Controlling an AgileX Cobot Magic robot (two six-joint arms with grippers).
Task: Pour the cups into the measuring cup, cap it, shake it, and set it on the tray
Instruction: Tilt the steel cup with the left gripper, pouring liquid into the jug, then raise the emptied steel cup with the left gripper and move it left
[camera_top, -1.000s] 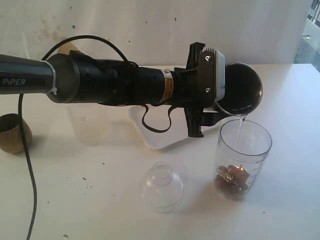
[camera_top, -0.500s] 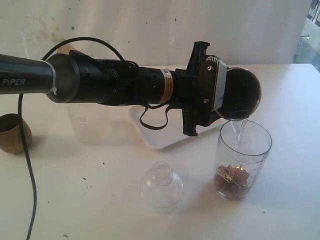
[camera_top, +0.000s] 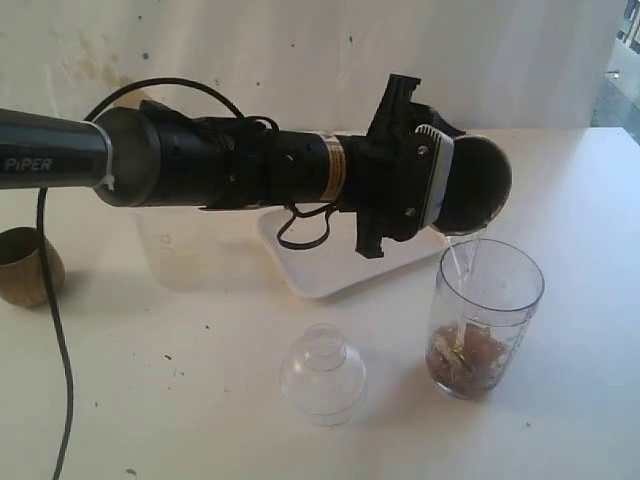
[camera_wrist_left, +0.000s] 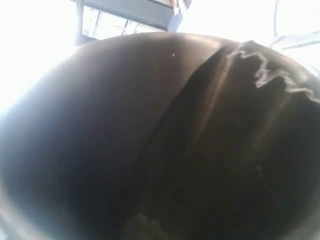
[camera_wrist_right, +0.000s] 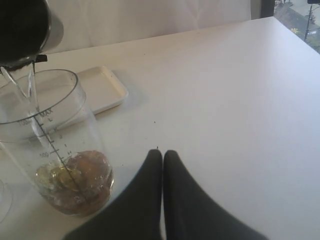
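My left gripper (camera_top: 438, 190) is shut on the steel tumbler (camera_top: 478, 183), which is tipped on its side above the measuring cup (camera_top: 487, 315). A thin stream of clear liquid falls from the tumbler (camera_wrist_right: 25, 30) into the measuring cup (camera_wrist_right: 50, 145), which holds brown pieces in liquid at its bottom. The left wrist view shows mostly the tumbler's dark wall (camera_wrist_left: 150, 140). My right gripper (camera_wrist_right: 163, 155) is shut and empty, high over the table beside the measuring cup. The brown cup (camera_top: 25, 265) stands at the far left. The frosted cup (camera_top: 170, 245) stands behind the left arm. The white tray (camera_top: 330, 265) lies behind the measuring cup.
A clear domed lid (camera_top: 322, 372) sits on the table to the left of the measuring cup. The left arm's black cable (camera_top: 55, 310) hangs down to the table near the brown cup. The table's far right corner (camera_wrist_right: 280, 25) shows in the right wrist view.
The left wrist has rolled further, tipping the tumbler more steeply. The stream keeps running and the liquid in the measuring cup stands higher.
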